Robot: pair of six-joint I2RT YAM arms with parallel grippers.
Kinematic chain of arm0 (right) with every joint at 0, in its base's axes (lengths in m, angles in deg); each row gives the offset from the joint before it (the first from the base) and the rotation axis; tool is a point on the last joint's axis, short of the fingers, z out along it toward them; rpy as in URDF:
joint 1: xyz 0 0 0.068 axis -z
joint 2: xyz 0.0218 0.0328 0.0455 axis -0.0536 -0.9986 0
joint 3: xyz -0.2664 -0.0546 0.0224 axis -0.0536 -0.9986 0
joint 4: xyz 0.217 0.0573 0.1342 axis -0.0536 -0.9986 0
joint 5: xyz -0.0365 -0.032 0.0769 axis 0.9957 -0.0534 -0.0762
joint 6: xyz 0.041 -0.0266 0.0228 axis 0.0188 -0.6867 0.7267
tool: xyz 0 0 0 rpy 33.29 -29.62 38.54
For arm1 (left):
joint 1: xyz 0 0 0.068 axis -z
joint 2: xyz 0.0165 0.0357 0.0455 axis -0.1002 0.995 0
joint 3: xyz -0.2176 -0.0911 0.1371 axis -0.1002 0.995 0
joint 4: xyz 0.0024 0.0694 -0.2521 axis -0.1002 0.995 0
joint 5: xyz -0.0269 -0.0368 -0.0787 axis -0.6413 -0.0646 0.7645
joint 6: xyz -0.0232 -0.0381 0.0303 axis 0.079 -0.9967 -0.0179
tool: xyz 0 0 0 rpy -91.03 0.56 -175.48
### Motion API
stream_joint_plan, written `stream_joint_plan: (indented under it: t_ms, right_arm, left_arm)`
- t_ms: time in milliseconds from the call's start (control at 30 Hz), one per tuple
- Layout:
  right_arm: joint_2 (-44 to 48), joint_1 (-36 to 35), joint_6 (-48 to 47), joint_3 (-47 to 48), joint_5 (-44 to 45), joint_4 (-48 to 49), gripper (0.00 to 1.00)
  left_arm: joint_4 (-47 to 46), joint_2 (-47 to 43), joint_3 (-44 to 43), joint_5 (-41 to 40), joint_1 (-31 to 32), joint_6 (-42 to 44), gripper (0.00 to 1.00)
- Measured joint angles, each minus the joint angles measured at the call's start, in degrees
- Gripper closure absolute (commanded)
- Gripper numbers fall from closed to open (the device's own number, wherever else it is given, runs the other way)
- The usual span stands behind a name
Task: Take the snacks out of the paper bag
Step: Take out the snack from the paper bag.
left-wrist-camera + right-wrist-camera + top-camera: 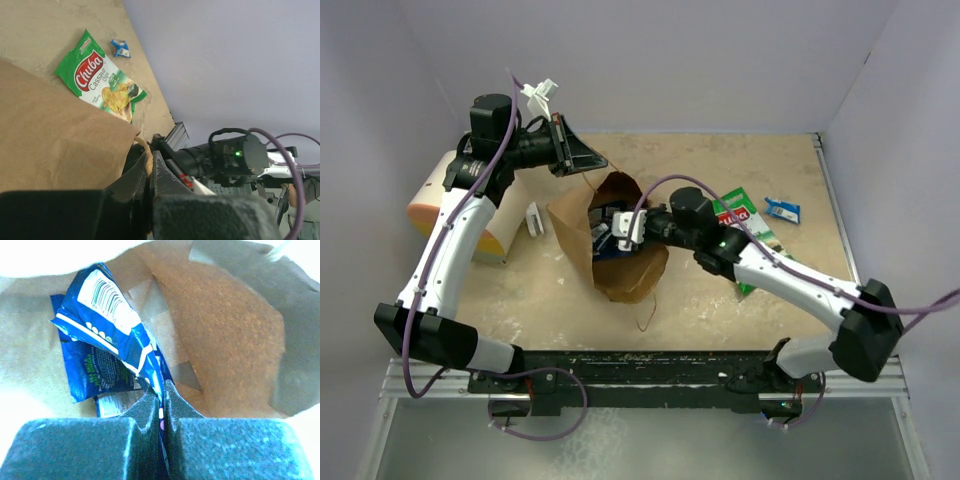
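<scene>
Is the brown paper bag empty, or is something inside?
Not empty: a dark blue packet lies inside the paper bag, pinched by the right gripper.

We saw a tall brown kraft paper bag [630, 272] near the middle of the beige table [705, 160], its mouth open towards us. The left gripper [588, 163] sat at the bag's rim at 11 o'clock; whether it gripped there, we could not tell. The right gripper [608, 238] was inside the mouth, its arm entering from 4 o'clock, against a dark blue foil packet [625, 252]. At 3 o'clock from the bag, partly under that arm, lay a green-and-white foil packet [740, 212], with a small blue packet [782, 210] just beyond. A small white block [534, 218] stood at 9 o'clock, and a cream cylinder with an orange end [435, 205] lay farther out.
</scene>
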Motion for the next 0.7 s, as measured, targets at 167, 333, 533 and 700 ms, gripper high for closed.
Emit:
stream_joint_plan:
  t_ms: [167,333,533,700]
  right_arm:
    - [8.2,-0.02,4.42,-0.15,-2.86,-7.82,1.0]
    - [15.13,0.0,12.35,0.11,-3.26,-15.61,1.0]
    - [21.75,0.0,24.0,4.28,-1.68,-20.74,1.0]
    - [26.18,0.0,31.54,9.05,5.55,-19.58,1.0]
  left_arm:
    - [-0.02,0.0,0.0,-0.13,0.0,0.0,1.0]
    - [-0.04,0.02,0.0,-0.17,0.0,0.0,1.0]
    - [-0.04,0.33,0.0,-0.35,0.0,0.0,1.0]
    - [-0.04,0.79,0.0,-0.42,0.0,0.0,1.0]
